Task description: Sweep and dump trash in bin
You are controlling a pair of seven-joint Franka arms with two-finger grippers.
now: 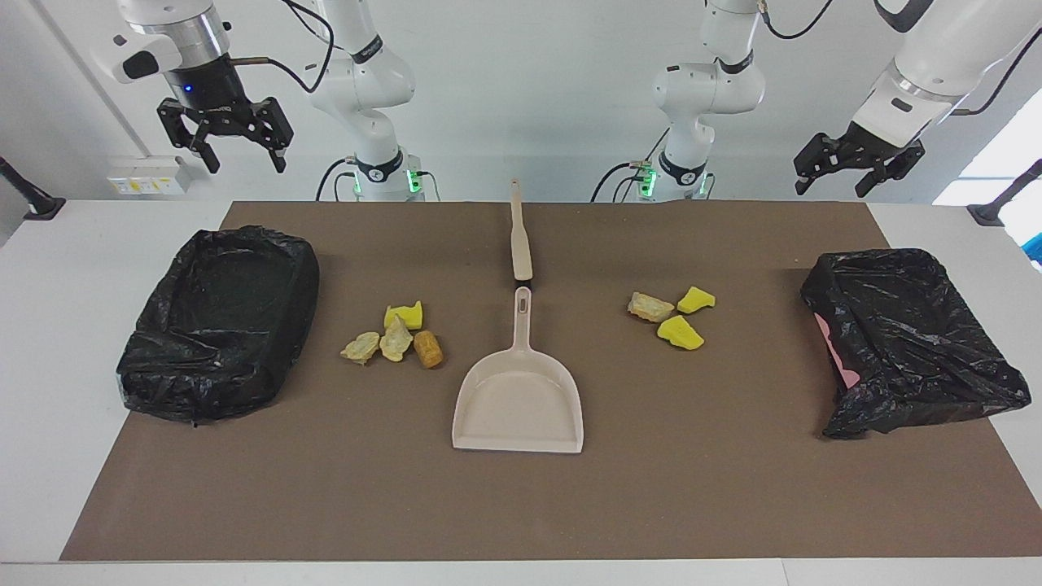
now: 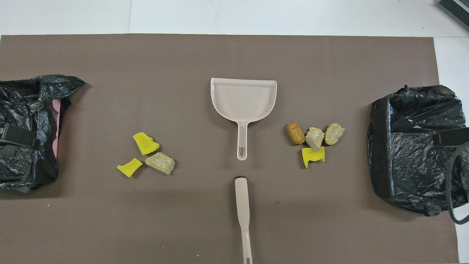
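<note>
Two clusters of trash lie on the brown mat. Toward the right arm's end are a yellow sponge chunk [image 1: 404,315], two beige lumps [image 1: 396,339] and a brown cork [image 1: 428,349] [image 2: 295,132]. Toward the left arm's end are a beige lump [image 1: 650,307] and two yellow chunks [image 1: 680,333] [image 2: 146,143]. Between the clusters lies a beige dustpan [image 1: 518,399] [image 2: 243,99], its handle pointing at the robots. A beige brush handle [image 1: 519,244] [image 2: 243,205] lies in line with it, nearer the robots. My right gripper [image 1: 244,161] hangs open, high over its end of the table. My left gripper [image 1: 832,185] hangs open, high over the other end.
A bin lined with a black bag [image 1: 220,321] [image 2: 414,146] stands at the right arm's end of the mat. A second black-bagged bin [image 1: 908,338] [image 2: 25,132], with pink showing at its wall, stands at the left arm's end. White table [image 1: 49,325] surrounds the mat.
</note>
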